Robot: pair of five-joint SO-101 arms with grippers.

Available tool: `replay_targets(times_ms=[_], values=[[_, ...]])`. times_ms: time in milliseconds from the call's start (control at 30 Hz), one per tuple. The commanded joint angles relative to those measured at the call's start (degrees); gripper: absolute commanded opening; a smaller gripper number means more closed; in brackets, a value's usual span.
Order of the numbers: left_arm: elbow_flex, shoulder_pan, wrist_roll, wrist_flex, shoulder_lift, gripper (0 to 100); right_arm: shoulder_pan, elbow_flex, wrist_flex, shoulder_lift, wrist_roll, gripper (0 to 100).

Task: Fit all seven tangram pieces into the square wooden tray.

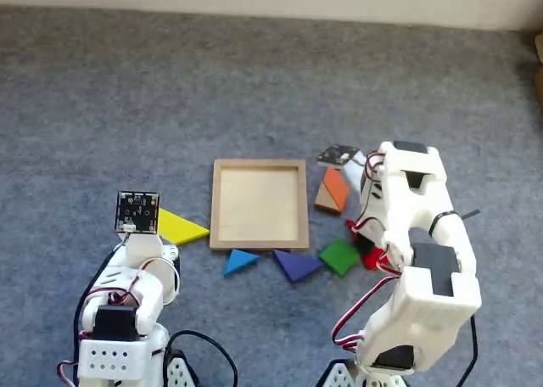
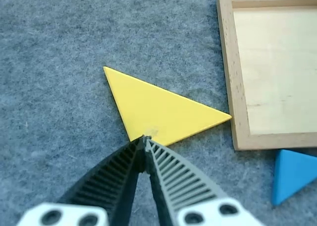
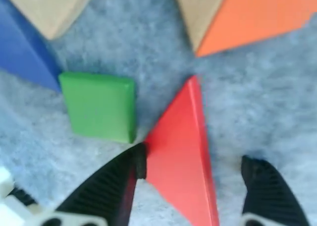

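The square wooden tray lies empty mid-table. Just left of it is the yellow triangle. In the left wrist view, my left gripper is shut, its tips touching the near edge of the yellow triangle, beside the tray rim. My right gripper is open and low over the red triangle, one finger on each side. The green square lies just beside it. The right arm hides most of the red triangle in the high view.
Below the tray lie a light blue triangle, a dark blue triangle and the green square. An orange parallelogram sits at the tray's right side. Grey carpet is open above and far left.
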Motion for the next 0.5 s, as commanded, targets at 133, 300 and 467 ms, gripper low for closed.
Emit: replay_targets(times_ms=[133, 300, 467], values=[[1.3, 0.5, -0.4, 0.4, -1.4, 1, 3.9, -0.8, -11.8, 1.7, -8.2, 31.4], [1.3, 0.5, -0.4, 0.4, -1.4, 1, 5.4, -2.4, -14.1, 1.4, -15.9, 31.4], [1.3, 0.5, -0.4, 0.4, -1.4, 1, 5.4, -6.9, -9.5, 1.4, -28.0, 31.4]])
